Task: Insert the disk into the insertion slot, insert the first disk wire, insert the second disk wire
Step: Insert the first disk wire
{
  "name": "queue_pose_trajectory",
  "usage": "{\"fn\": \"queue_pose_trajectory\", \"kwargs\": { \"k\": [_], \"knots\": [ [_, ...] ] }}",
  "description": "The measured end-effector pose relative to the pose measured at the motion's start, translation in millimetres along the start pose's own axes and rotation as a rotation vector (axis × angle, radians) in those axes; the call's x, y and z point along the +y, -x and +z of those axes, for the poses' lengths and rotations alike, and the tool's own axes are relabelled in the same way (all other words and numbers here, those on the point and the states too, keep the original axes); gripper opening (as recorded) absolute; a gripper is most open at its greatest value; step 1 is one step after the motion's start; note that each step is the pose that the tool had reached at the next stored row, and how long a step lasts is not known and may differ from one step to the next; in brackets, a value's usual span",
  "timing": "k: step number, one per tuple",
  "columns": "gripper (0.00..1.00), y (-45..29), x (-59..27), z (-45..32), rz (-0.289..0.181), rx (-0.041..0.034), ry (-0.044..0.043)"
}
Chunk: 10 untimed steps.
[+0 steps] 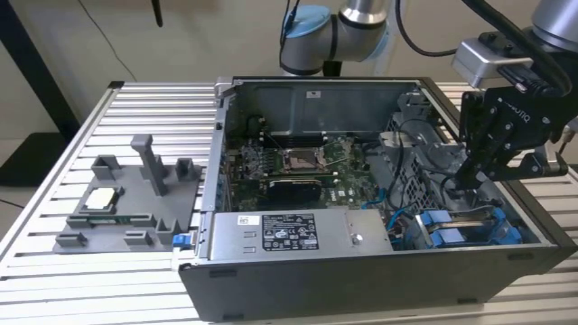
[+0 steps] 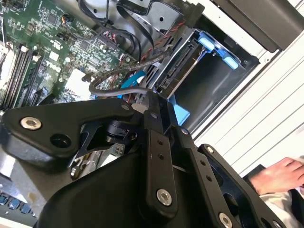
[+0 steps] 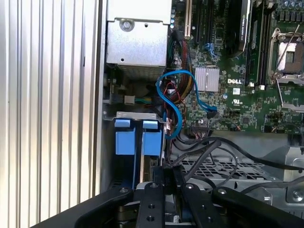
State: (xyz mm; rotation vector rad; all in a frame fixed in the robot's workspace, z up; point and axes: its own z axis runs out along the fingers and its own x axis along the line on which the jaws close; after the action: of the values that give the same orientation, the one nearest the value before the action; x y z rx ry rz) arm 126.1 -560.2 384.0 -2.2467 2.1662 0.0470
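Disk (image 2: 179, 71) looks seated in its slot at the near right corner of the case (image 1: 361, 288), so that bit's done. Your gripper (image 2: 140, 99) hangs just beside its connector, jaws pinched nearly shut on a grey wire (image 2: 109, 81), I think. Neither wire looks plugged in yet.

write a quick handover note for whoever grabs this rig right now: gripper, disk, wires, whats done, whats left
gripper: at about the height of the computer case's top rim, beside the drive bay; I cannot tell whether it holds anything.
disk: sits in the drive bay slot in its blue carrier.
done: disk insertion, by the look of it.
left: seemingly both wires, as the disk's connector end looks bare. A blue cable loops loose over the motherboard, and a grey cable arcs near the gripper.
note: a person's hand is close to the rig.
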Motion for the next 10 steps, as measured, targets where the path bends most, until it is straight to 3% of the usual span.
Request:
{"fn": "queue_pose_trajectory", "kwargs": {
  "k": [10],
  "knots": [
    [0.19, 0.0, 0.0, 0.0, 0.000, -0.0002, 0.0000]
  ]
}}
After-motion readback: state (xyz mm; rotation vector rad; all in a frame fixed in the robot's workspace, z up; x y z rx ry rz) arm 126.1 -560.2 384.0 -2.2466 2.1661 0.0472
